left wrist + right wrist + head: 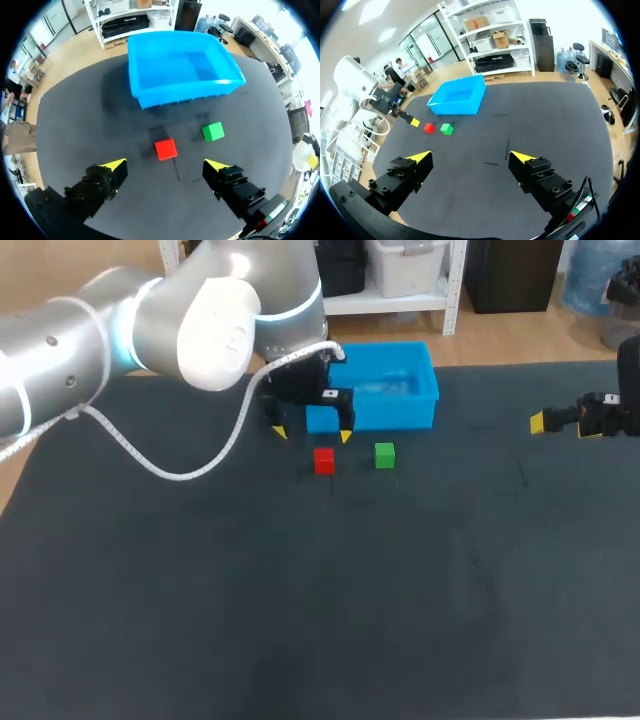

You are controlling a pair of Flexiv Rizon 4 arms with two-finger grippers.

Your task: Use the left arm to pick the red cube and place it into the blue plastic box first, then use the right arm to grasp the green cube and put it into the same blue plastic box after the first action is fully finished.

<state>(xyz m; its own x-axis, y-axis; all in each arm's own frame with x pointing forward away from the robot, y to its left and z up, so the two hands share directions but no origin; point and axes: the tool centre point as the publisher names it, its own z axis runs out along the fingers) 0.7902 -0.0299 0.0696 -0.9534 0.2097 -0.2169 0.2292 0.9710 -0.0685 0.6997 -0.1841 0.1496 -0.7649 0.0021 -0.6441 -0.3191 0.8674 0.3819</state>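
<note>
The red cube [324, 460] and the green cube [385, 455] rest side by side on the dark mat, just in front of the blue plastic box [425, 400]. My left gripper [312, 434] hangs open above the mat near the red cube. In the left wrist view the red cube [165, 149] lies ahead of the open left gripper [165, 165], the green cube [213, 131] beside it, and the box [150, 97] beyond, with nothing in it. My right gripper [558, 421] stands open far to the right; its view shows the right gripper [470, 158], red cube [429, 128], green cube [447, 129] and box [456, 107].
A white cable [170, 470] loops down from my left arm over the mat's left part. The mat [320, 620] stretches dark and flat toward the front. My left arm's gripper [409, 120] shows near the cubes in the right wrist view.
</note>
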